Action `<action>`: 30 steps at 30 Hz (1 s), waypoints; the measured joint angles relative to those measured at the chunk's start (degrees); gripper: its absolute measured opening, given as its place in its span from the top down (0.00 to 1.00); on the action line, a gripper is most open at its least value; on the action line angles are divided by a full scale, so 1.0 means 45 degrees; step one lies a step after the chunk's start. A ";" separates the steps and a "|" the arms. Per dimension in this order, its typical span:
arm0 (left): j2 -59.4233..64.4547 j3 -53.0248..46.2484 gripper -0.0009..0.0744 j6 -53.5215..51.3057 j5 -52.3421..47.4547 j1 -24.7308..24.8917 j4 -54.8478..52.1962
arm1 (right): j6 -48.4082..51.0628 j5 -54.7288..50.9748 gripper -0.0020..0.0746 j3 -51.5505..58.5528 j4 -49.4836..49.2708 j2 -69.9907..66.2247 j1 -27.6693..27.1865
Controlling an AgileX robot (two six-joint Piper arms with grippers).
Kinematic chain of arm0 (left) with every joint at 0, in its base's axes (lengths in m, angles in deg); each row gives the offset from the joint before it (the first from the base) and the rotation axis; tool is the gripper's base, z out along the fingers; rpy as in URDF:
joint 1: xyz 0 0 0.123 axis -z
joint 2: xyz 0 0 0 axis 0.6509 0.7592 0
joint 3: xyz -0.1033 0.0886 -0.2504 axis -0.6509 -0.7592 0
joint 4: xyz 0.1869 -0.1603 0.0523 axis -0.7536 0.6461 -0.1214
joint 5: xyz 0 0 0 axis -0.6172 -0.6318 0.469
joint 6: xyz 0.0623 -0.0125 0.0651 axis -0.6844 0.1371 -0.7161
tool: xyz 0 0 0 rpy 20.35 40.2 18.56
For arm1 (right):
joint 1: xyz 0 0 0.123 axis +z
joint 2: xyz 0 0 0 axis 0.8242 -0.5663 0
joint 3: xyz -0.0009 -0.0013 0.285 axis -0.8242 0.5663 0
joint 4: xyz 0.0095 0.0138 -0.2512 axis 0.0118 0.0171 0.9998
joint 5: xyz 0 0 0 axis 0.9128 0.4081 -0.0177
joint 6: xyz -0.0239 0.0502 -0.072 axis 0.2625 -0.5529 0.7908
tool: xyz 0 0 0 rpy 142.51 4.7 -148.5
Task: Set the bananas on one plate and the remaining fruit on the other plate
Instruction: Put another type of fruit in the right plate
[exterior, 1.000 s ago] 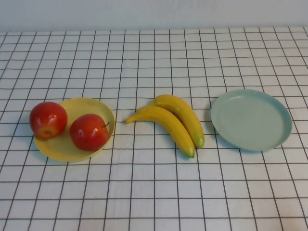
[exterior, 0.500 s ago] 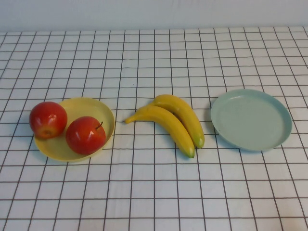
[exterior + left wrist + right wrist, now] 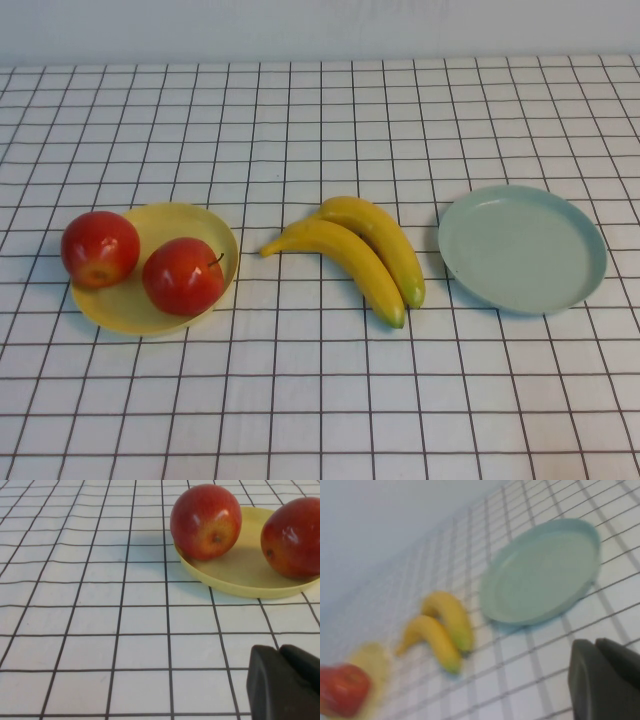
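High view: I'm seeing both apples (image 3: pixel 182 275) sitting on the yellow plate (image 3: pixel 195 222) near the bench's left edge, bananas (image 3: pixel 365 252) lying mid-bench, blue-green plate (image 3: pixel 523 248) sitting bare toward the right edge. Left wrist: left pincer (image 3: pixel 286 684) hovering near the yellow plate; shut. Right wrist: right pincer (image 3: pixel 605 680) hanging beside the blue-green plate; shut too.

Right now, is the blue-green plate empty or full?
Empty: the blue-green plate holds nothing, and the bananas lie on the cloth beside it.
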 joint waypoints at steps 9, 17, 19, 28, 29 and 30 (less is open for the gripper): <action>0.0000 0.0000 0.99 0.0000 0.0000 0.0000 0.0000 | -0.0414 0.2006 0.99 0.0000 -0.7361 0.0000 0.0000; 0.0000 0.0000 0.99 0.0000 0.0000 0.0000 0.0000 | -0.0319 0.3016 0.99 0.0000 -0.7771 0.0000 0.0000; 0.0000 0.0000 0.99 0.0000 0.0000 0.0000 0.0000 | 0.0157 0.3140 0.99 0.0000 -0.7771 0.0000 0.0000; 0.0000 0.0000 0.99 0.0000 0.0000 0.0000 0.0000 | 0.6334 0.2517 0.99 -0.1727 -0.7771 -0.0034 0.0000; 0.0000 0.0000 0.99 0.0000 0.0000 0.0000 0.0000 | 0.6947 0.2176 0.99 -0.2005 -0.7638 -0.0233 0.0000; 0.0000 0.0000 0.99 0.0000 0.0000 0.0000 0.0000 | 0.7324 0.1706 0.99 -0.2372 -0.7323 -0.0642 0.0000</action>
